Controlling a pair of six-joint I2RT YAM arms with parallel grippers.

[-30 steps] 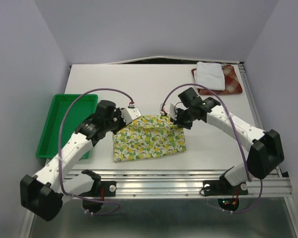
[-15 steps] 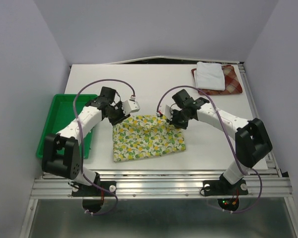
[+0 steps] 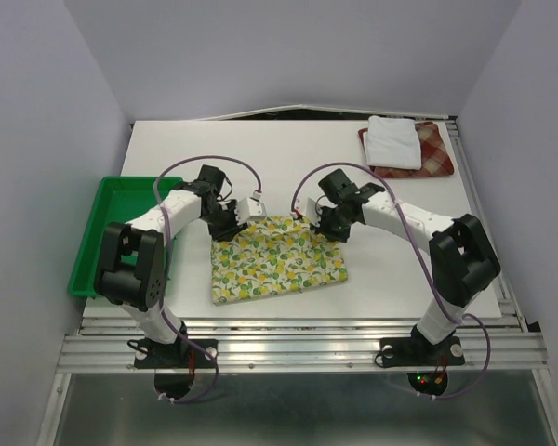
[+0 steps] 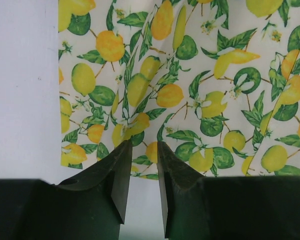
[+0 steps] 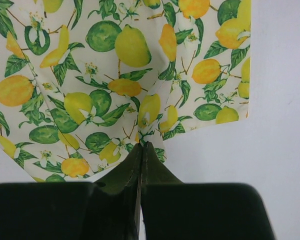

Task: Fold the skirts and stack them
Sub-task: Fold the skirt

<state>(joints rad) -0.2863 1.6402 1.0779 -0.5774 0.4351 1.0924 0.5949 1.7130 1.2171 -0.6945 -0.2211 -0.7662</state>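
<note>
the lemon-print skirt (image 3: 279,265) lies spread flat at the middle of the table (image 3: 298,158), a little nearer the near edge than the far one. its far edge sits just under both wrists.

the left gripper (image 4: 144,145) hangs over the skirt's far-left corner. we see its fingers standing a narrow slit apart, tips over the hem, with cloth and then bare table showing through the gap. the cloth there has creases running toward the tips, but we see nothing pinched. in the left wrist view the skirt's side edge runs straight, with plain table beyond it.

the right gripper (image 5: 141,145) is at the far-right corner with its fingers pressed together on the hem. creases in the print run in toward the tips, so it has hold of the cloth. past the skirt's side edge there we see only white table.

the white skirt (image 3: 393,139) lies folded on the plaid skirt (image 3: 435,153) in the far right corner, well apart from the arms. the plaid shows along its right and near sides. a broad band of table lies between that pile and the lemon skirt.

the green tray (image 3: 116,223) sits at the table's left edge, with the left arm between it and the skirt.
</note>
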